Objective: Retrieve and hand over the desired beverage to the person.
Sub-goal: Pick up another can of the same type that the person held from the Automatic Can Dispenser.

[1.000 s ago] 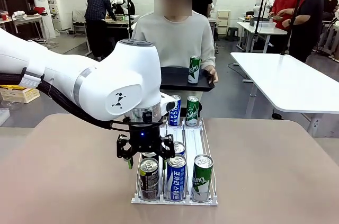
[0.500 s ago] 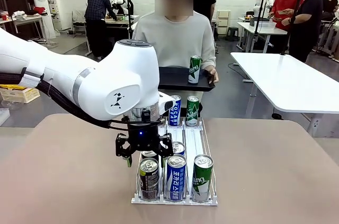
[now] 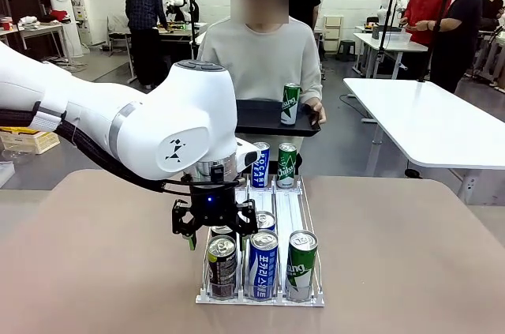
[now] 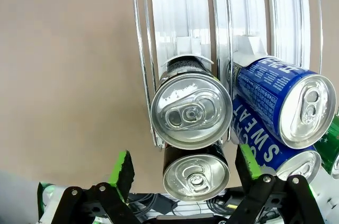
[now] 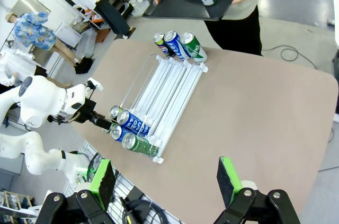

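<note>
A wire rack [image 3: 309, 299] on the table holds several beverage cans: a dark can [image 3: 222, 265], a blue can [image 3: 262, 263] and a green can [image 3: 301, 264] at the near end, more behind them, and three at the far end [image 3: 274, 164]. My left gripper [image 3: 211, 227] hangs open just above the rack's left lane. In the left wrist view its green pads [image 4: 123, 167] stand on either side of a dark can [image 4: 196, 171], apart from it. The person [image 3: 264, 58] holds a black tray [image 3: 264, 119] bearing a green can [image 3: 289, 103]. My right gripper [image 5: 166, 179] is open, high above the table.
The tan table [image 3: 410, 255] has free room on both sides of the rack. A white table [image 3: 426, 121] stands at the back right. Other people work at benches farther off. A second dark can [image 4: 190, 110] lies right behind the straddled one.
</note>
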Available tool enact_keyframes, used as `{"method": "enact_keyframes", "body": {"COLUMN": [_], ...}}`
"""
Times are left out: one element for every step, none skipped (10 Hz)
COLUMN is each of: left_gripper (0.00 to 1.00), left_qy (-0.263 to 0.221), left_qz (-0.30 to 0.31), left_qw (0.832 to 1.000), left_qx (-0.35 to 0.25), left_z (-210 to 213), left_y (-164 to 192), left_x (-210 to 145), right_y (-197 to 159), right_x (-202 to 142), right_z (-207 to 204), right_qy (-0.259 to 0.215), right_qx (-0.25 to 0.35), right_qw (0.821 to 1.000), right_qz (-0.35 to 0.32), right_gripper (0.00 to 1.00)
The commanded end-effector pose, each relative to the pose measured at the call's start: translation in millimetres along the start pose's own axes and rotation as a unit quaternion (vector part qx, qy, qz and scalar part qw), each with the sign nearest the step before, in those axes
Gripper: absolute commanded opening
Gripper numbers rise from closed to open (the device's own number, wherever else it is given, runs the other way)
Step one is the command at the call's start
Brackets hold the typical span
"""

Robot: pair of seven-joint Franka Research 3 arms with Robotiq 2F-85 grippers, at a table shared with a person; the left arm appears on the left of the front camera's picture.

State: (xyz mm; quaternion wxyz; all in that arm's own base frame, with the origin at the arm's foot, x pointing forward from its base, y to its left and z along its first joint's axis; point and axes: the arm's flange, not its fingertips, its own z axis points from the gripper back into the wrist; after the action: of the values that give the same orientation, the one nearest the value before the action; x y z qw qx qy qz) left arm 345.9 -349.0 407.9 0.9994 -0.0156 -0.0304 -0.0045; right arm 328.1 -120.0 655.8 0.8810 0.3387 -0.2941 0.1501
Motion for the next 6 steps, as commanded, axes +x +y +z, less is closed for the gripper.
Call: {"method": "enact_keyframes", "body": {"left_gripper": [1.00,1.00,1.00,1.00,1.00,1.00], "left_qy": [0.010,0.017,0.023,0.025,0.028,0.030], "left_qz": [-0.007,-0.005,-0.005,-0.005,-0.004,-0.002], "left_qw": [1.000,1.000,1.000,1.000,1.000,1.000], "left_qx": [-0.004,-0.006,-0.006,-0.007,-0.008,-0.010], "left_z": [-6.6,-7.9,-9.0,-9.4,-9.9,-10.1], "left_y": [1.7,2.1,2.4,2.8,3.3,3.8], "left_x": [0.9,1.0,0.8,0.8,0.7,0.8], "right_y": [-0.7,-0.7,-0.7,-0.7,-0.7,-0.7], "right_x": [0.8,0.8,0.8,0.8,0.8,0.8], "right_z": [-0.3,-0.3,-0.3,-0.3,-0.3,-0.3], "right_qy": [0.002,0.002,0.002,0.002,0.002,0.002], "right_qx": [0.003,0.003,0.003,0.003,0.003,0.003], "right_qw": [1.000,1.000,1.000,1.000,1.000,1.000], "right_qz": [-0.002,-0.002,-0.002,-0.002,-0.002,-0.002], "right_gripper": [1.00,1.00,1.00,1.00,1.00,1.00]}}
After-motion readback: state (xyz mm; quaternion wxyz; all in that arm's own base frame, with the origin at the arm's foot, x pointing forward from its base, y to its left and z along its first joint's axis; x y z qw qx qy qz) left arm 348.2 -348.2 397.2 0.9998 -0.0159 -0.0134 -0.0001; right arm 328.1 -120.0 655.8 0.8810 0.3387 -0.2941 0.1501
